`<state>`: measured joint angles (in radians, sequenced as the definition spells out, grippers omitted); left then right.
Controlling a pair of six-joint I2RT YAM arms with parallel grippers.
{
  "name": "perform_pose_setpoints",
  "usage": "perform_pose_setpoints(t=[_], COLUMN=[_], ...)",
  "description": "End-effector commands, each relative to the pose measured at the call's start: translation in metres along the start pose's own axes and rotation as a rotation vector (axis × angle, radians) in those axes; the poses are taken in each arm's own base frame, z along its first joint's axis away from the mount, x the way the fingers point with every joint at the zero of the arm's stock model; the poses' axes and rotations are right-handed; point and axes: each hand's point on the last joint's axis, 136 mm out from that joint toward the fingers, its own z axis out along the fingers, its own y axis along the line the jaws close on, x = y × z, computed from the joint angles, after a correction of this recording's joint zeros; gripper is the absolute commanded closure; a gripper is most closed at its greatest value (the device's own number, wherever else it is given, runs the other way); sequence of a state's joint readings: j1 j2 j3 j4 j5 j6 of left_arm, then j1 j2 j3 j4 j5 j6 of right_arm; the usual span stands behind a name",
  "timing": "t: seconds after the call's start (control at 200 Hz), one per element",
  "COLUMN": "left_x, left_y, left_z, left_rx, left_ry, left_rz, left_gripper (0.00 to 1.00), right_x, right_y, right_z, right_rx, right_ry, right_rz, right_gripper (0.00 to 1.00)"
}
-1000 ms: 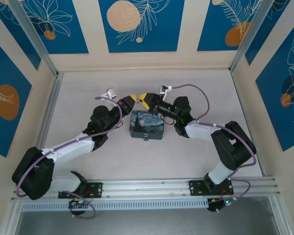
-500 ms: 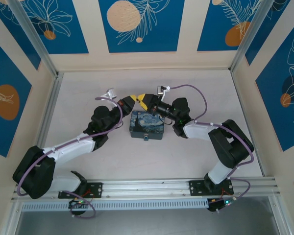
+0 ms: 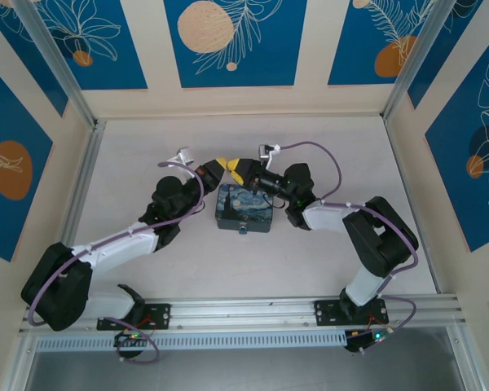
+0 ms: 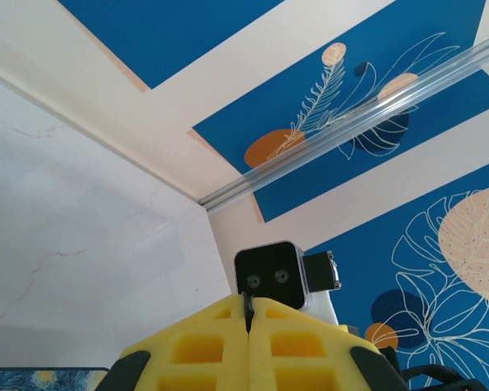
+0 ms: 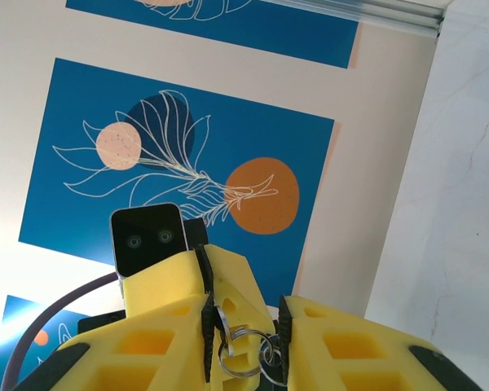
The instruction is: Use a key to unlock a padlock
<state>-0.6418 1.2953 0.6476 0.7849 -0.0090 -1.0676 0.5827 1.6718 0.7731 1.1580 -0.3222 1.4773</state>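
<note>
**Hands meet tip to tip over the box, padlock and key between them**

In the top view the left hand sits raised past the far left corner of the Starry-Night box on the desk. In the left wrist view its yellow fingers are pressed together. A thin dark sliver stands up out of the seam at the tips; it reads as the padlock, mostly hidden.

The right hand is just beside the left hand, tips touching or nearly so, over the far edge of the box. In the right wrist view a narrow gap separates its fingers. They are closing around the key, a small silvery bit at the left pad, and the key rings hang in that gap. The key blade is too small to make out. I cannot tell whether it sits in the lock.
</note>
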Motion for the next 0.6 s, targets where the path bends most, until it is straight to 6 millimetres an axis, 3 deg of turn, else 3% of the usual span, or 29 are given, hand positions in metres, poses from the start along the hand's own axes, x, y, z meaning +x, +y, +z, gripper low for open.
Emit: perform_pose_setpoints(t=[0.0,0.595], left_x=[-0.0024,-0.0031], left_y=[-0.0105,-0.0072], left_z=[0.001,0.0007], left_rx=[0.035,0.022], left_ry=[-0.018,-0.025], left_rz=[-0.001,0.0], left_gripper=[1.0,1.0], right_x=[0.0011,0.0055], right_y=[0.0145,0.0154], right_z=[0.007,0.0059], right_rx=[-0.046,-0.055], right_ry=[0.017,0.038], right_rz=[-0.024,-0.025], right_gripper=[0.74,0.77])
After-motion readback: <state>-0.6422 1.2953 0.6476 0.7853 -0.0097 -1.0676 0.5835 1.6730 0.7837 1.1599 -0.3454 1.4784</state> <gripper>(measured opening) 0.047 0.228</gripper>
